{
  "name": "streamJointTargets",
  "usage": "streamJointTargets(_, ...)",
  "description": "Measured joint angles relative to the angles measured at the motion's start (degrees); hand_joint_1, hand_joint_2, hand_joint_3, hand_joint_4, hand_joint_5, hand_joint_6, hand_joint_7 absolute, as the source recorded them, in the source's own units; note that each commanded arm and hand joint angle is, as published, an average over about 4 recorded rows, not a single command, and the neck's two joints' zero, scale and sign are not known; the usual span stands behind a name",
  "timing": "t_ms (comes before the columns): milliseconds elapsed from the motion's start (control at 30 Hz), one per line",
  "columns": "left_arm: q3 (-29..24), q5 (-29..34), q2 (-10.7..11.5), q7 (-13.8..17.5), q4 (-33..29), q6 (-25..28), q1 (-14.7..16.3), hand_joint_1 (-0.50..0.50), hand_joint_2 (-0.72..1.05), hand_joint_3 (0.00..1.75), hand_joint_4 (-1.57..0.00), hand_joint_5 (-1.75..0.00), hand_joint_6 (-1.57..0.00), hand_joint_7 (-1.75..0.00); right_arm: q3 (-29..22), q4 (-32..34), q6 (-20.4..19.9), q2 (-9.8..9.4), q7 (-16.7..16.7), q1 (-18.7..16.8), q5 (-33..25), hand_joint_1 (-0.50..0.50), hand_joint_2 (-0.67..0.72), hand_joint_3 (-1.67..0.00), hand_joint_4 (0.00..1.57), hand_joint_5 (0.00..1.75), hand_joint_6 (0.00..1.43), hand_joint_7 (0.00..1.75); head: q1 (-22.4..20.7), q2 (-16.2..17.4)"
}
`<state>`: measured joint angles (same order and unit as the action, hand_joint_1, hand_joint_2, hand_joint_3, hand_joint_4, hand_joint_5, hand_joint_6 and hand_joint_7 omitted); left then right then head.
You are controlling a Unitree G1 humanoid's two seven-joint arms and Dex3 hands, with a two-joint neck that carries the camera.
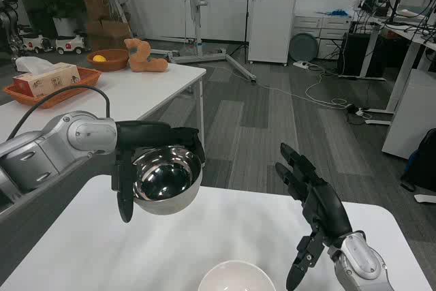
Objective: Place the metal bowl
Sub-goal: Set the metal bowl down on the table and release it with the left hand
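On the far left, a second table carries an orange tray with a tissue box, a brown bowl holding something yellow, and an orange-brown toy; none of it looks part of the job. Nearer, the left hand comes in from the left on its silver forearm and holds the metal bowl above the far left edge of the white tabletop. Its fingers wrap over the far rim and one long finger hangs down the bowl's left side, so the hand is clamped on the bowl. The bowl is tipped a little toward the camera, its shiny inside showing, and it seems to be clear of the tabletop, though the gap below it is hard to judge. At the near edge, middle, the rim of a white bowl pokes into view, apart from the metal one. To the right, the right hand hovers over the tabletop with its fingers spread and nothing in them, waiting. The step in hand appears to be the carry, with the set-down not yet done. The next move likely calls for lowering the bowl level onto a bare part of the tabletop, clear of the white bowl, then loosening the fingers off the rim without tipping it. Whether the white bowl is the target, I cannot tell.
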<state>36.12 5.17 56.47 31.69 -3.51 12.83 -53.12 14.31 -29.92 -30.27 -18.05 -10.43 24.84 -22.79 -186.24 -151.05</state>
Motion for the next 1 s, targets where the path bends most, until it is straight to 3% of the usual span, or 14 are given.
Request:
streamJointTargets(733, 0.0, -3.3, 0.1, 0.4, 0.1, 0.0, 0.3, -0.14, 0.78, 0.61, -1.35, -1.75, -1.1, -1.68, 0.0, 0.8, 0.0, 0.02, 0.1, 0.0, 0.0, -0.44, 0.53, 0.0, 0.0, 0.0, 0.0, 0.0, 0.4, 1.1)
streamJointTargets(867, 0.0, -7.7, -0.2, 0.8, 1.0, -0.2, 2.4, -0.14, 0.78, 0.61, -1.31, -1.75, -1.1, -1.68, 0.0, 0.7, 0.0, 0.04, 0.1, 0.0, 0.0, -0.46, 0.53, 0.0, 0.0, 0.0, 0.0, 0.0, 0.6, 1.6)
streamJointTargets(1000, 0.1, -9.3, -2.1, 0.9, 2.9, -0.6, 5.4, -0.14, 0.78, 0.61, -1.31, -1.75, -1.1, -1.68, 0.0, 0.7, 0.0, 0.04, 0.2, 0.1, 0.0, -0.43, 0.53, 0.0, 0.0, 0.0, 0.0, 0.0, 0.6, 2.4)
